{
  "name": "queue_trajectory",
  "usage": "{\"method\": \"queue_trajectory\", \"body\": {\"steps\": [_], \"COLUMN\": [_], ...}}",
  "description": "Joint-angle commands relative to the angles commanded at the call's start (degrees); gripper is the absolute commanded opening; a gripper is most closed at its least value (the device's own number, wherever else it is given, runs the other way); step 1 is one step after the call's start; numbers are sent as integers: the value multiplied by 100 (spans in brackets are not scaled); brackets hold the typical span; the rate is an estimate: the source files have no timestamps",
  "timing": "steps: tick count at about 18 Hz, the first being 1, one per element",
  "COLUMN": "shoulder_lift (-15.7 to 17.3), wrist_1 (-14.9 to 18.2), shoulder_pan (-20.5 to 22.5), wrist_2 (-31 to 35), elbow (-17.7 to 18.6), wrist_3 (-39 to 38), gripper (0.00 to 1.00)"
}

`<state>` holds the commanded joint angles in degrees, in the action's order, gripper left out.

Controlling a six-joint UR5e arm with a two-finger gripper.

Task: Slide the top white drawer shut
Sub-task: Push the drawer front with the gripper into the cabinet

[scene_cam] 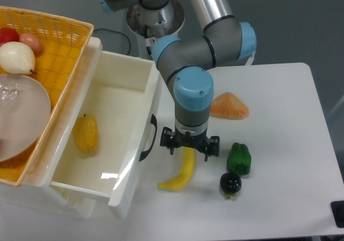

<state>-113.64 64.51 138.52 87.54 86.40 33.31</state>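
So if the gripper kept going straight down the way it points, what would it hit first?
Most likely the banana, lying right under the open gripper. Depth is hard to judge from this single view, so it could reach the table just beside it.

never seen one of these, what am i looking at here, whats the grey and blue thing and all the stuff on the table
The grey and blue thing is a robot arm, filmed by one fixed camera looking down at a white table. At its tip is a small black two-finger claw, open and holding nothing. It hangs just above a banana, close to the front of the top white drawer. That drawer is pulled wide open, with a black handle on its front and a yellow pepper inside. On the table also lie a green pepper, a small dark round fruit and an orange wedge-shaped piece. On top of the cabinet sits a yellow basket with fruit and a clear bowl.
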Motion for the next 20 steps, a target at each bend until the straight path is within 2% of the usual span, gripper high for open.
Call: {"method": "queue_trajectory", "body": {"steps": [20], "shoulder_lift": [53], "wrist_1": [9], "shoulder_pan": [-334], "wrist_2": [-202], "elbow": [53], "wrist_3": [-44], "gripper": [100]}}
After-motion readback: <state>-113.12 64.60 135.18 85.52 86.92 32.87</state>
